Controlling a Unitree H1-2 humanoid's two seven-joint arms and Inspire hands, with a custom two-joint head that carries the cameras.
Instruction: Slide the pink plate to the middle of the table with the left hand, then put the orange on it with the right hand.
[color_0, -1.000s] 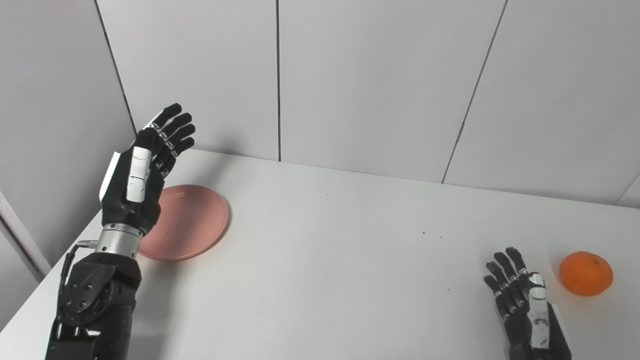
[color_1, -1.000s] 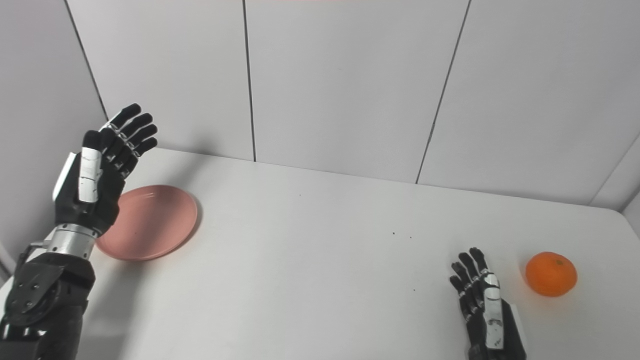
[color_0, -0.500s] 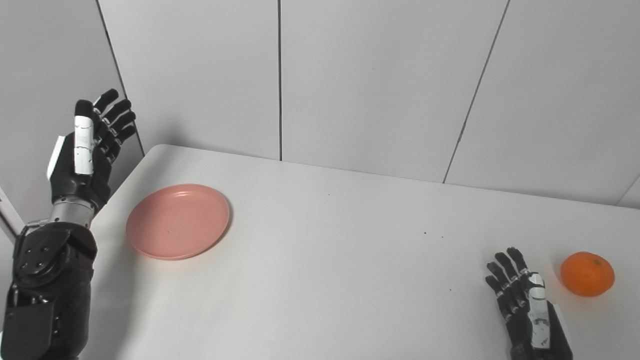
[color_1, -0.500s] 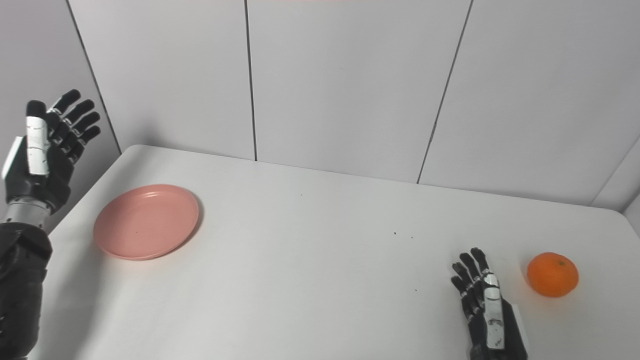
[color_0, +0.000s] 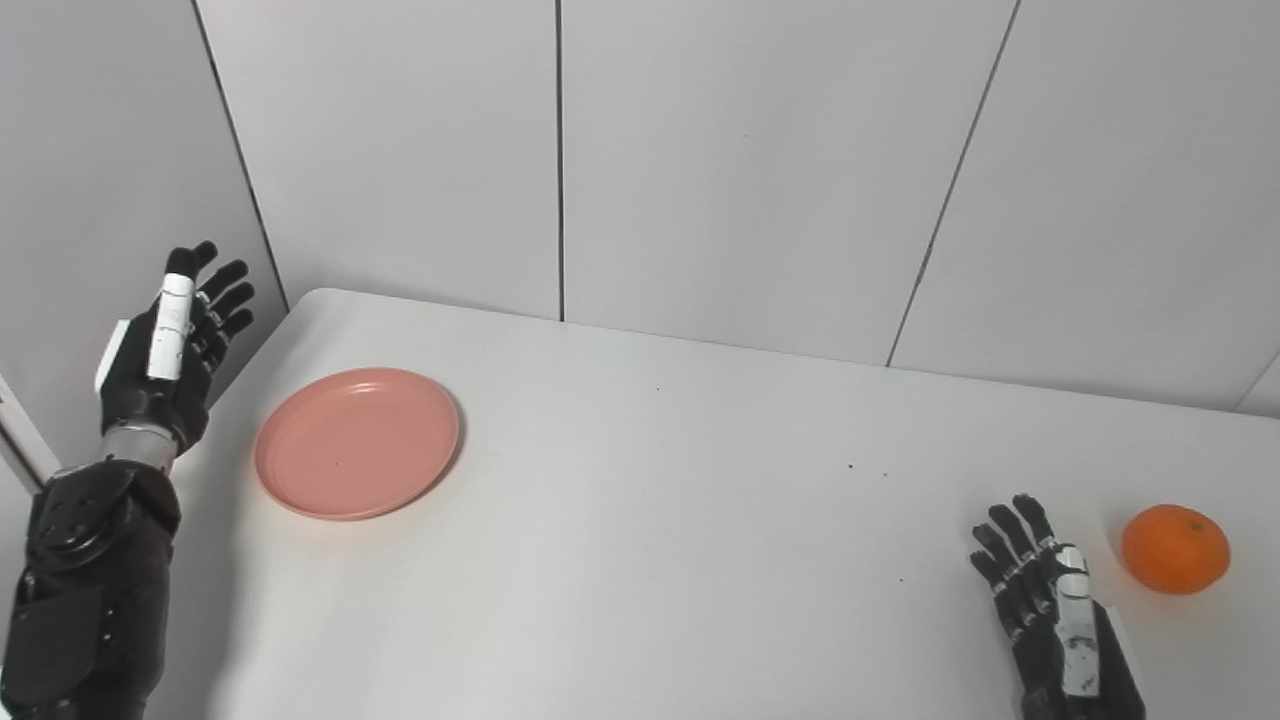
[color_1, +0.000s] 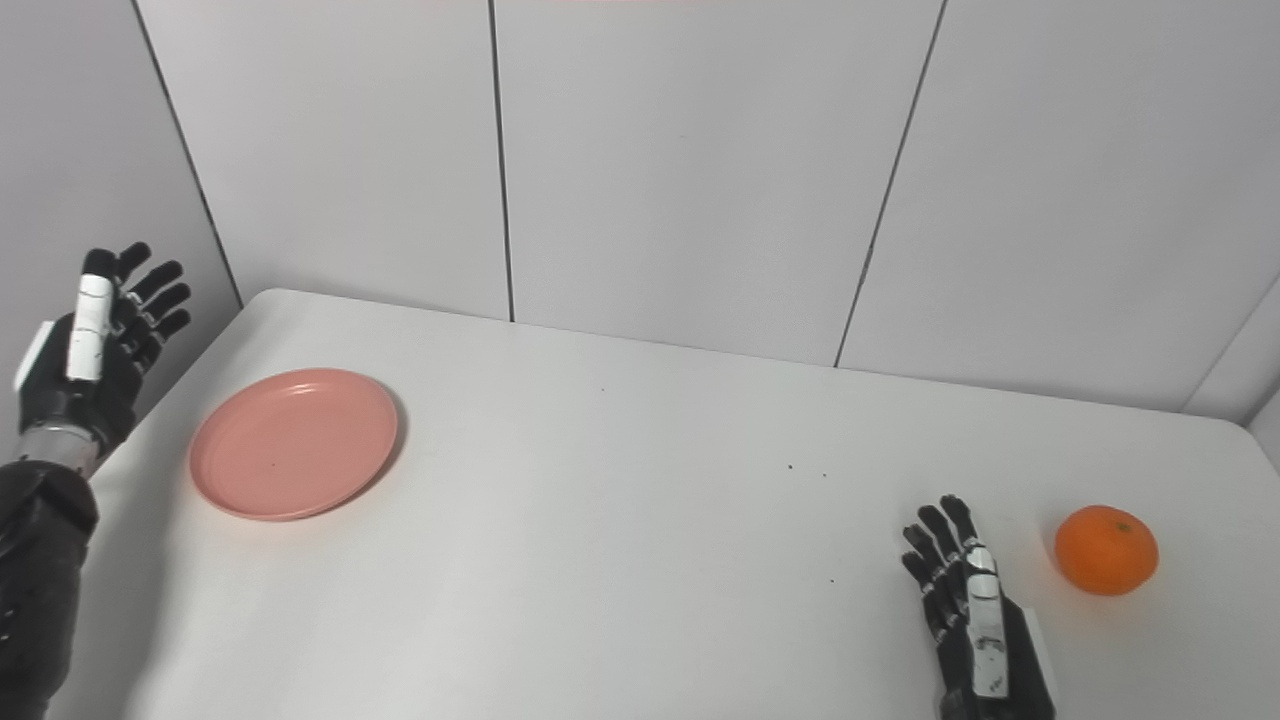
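You have both steps ahead of you. The pink plate (color_0: 357, 442) sits empty near the table's (color_0: 660, 560) left side, well short of the middle. Your left hand (color_0: 165, 350) hangs off the left edge beside it, fingers spread and holding nothing, apart from the plate. The orange (color_0: 1175, 548) lies on the table far right, and your right hand (color_0: 1050, 610) rests just beside it, fingers loosely spread, empty.

1. The pink plate (color_0: 357, 443) looked like smooth, matt plastic.
2. The orange (color_0: 1175, 549) had a finely dimpled, slightly shiny skin.
3. The surface (color_0: 680, 520) was smooth, matt white.
4. The left hand (color_0: 165, 350) was black plastic with a metal wrist ring.
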